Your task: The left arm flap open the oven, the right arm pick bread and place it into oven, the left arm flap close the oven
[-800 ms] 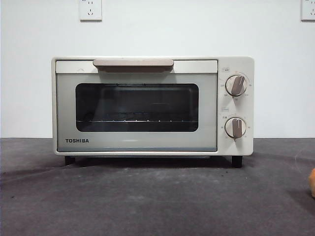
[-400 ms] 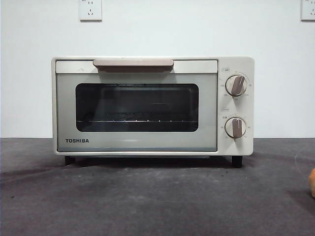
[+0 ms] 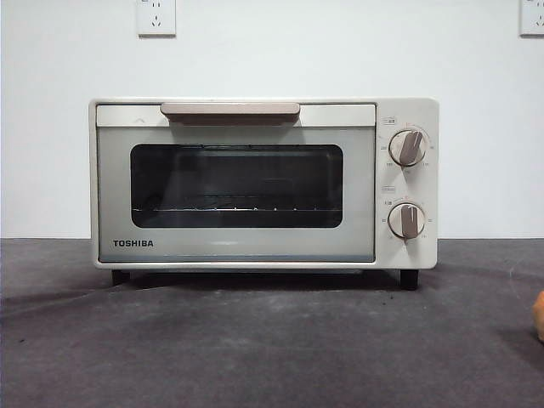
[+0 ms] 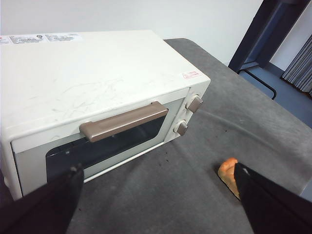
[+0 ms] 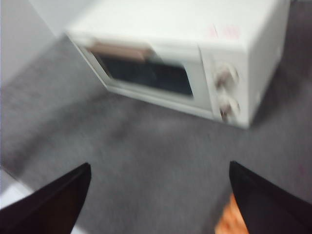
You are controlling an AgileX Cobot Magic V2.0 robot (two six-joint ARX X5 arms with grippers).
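Note:
The cream-white TOSHIBA oven [image 3: 255,183] stands on the dark grey table with its door shut and its tan handle [image 3: 229,110] at the top. The wire rack shows behind the dark window. Only a sliver of the golden-orange bread [image 3: 540,316] shows, at the right edge. In the left wrist view my left gripper [image 4: 156,170] is open and empty, in the air above and in front of the oven [image 4: 97,83] and its handle [image 4: 124,122], with the bread [image 4: 228,173] by one jaw. My right gripper [image 5: 159,165] is open and empty in a blurred view, above the table between oven [image 5: 195,39] and bread [image 5: 229,222].
Two tan-and-white knobs [image 3: 408,147] sit on the oven's right panel. A white wall with two sockets [image 3: 156,17] stands behind. The table's edge and a dark door frame [image 4: 263,34] show in the left wrist view.

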